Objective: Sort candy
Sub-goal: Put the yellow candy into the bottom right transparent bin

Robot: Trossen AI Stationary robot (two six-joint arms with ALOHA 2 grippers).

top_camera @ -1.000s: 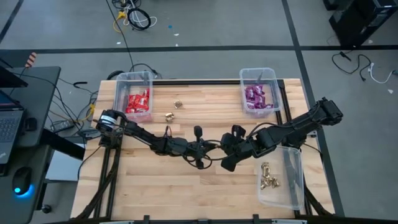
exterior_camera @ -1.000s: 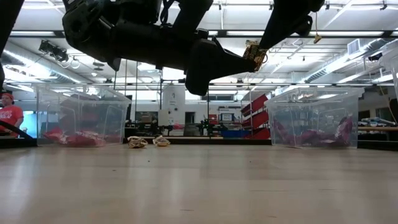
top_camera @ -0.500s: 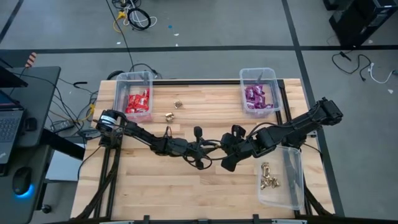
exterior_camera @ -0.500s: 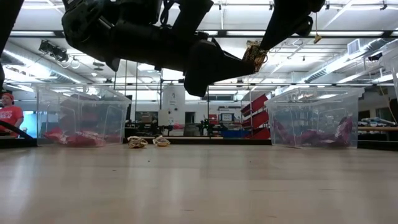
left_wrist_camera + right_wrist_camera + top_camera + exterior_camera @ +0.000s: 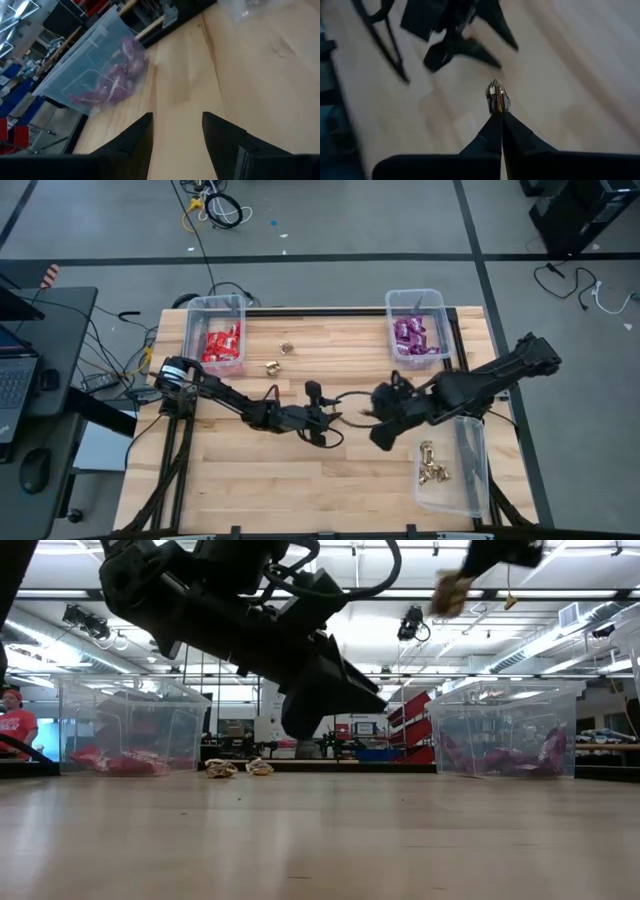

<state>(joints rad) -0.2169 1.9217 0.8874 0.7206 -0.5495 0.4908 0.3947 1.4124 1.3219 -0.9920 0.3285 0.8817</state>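
Note:
My right gripper (image 5: 498, 116) is shut on a gold foil candy (image 5: 497, 97), high above the table's middle (image 5: 379, 436); in the low view the candy (image 5: 451, 592) shows near the top. My left gripper (image 5: 177, 131) stands open and holds nothing, just left of it (image 5: 333, 423), slanting slightly down. Two more gold candies (image 5: 287, 348) (image 5: 271, 367) lie on the table at the far left. Red candy fills the far-left bin (image 5: 222, 340), purple candy the far-right bin (image 5: 417, 330), and gold pieces lie in the near-right bin (image 5: 450, 465). My right gripper pinches the gold candy's near end (image 5: 497, 108) between its two fingertips. The rest of the candy sticks out past the tips. The fingers slant down from the table's right side, and the candy is lifted well clear of the table.
The bare wooden table (image 5: 300, 490) stretches along the near side. Black frame rails (image 5: 460, 345) run beside the purple bin. In the low view a person (image 5: 12, 725) sits beyond the table's left end.
My left gripper has opened, let go of the gold candy and tipped downward. My right gripper, shut on that candy, has carried it up and toward the table's right edge, away from my left gripper, rolling as it went.

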